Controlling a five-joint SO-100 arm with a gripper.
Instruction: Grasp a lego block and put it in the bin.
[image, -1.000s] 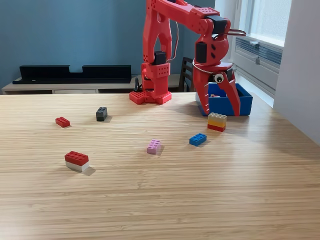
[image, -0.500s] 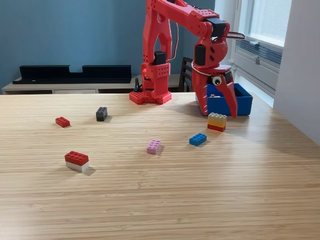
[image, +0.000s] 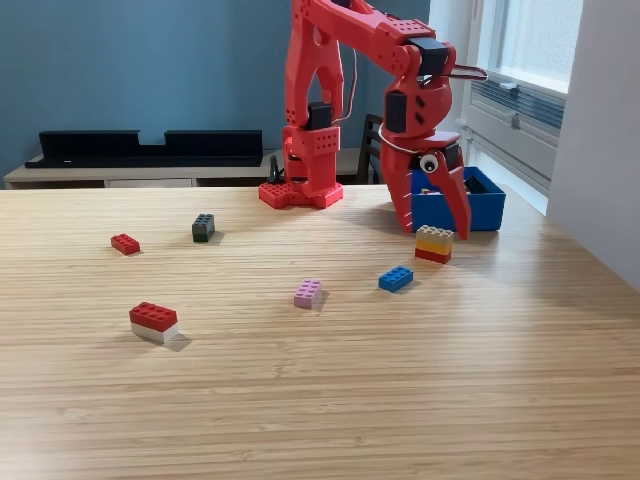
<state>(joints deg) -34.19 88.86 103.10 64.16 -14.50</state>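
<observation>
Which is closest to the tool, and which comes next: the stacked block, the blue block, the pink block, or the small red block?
From the tool, in the exterior view:
1. Stacked block, right beneath it.
2. Blue block, slightly left, nearer the camera.
3. Pink block, mid-table.
4. Small red block, far left.

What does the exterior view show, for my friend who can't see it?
A red robot arm's open gripper hangs just above a stacked tan, yellow and red lego block, in front of the blue bin. Red, black, pink, blue and red-and-white blocks lie scattered on the wooden table.
</observation>
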